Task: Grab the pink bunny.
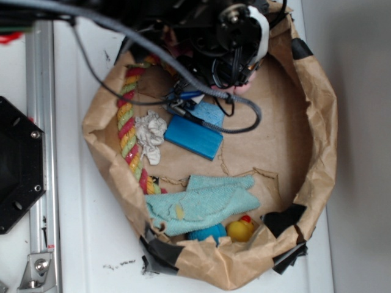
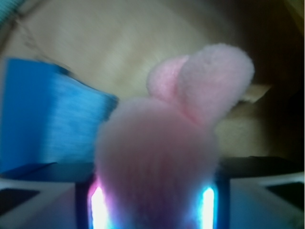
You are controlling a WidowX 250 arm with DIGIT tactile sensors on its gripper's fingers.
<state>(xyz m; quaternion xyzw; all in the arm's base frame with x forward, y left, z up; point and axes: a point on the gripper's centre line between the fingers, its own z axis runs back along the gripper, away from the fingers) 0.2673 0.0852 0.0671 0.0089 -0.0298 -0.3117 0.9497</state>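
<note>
The pink bunny [image 2: 162, 143] fills the wrist view, a fuzzy pale pink body with two rounded ears pointing away from the camera. Its body sits squeezed between my two fingers [image 2: 97, 205], which press on both sides. My gripper [image 2: 152, 200] is shut on it. From outside, the gripper [image 1: 241, 73] hangs over the back of the brown paper basin [image 1: 317, 140]. Only a small pink bit of the bunny [image 1: 242, 89] peeks out beneath it. The bunny's face is hidden.
Inside the basin lie a blue block [image 1: 194, 137], a blue sponge [image 1: 211, 113], a coloured rope [image 1: 129, 131], a crumpled white cloth [image 1: 150, 131], a teal towel [image 1: 201, 204], a yellow duck [image 1: 241, 229] and a blue ball [image 1: 206, 234]. Arm cables hang over the back left.
</note>
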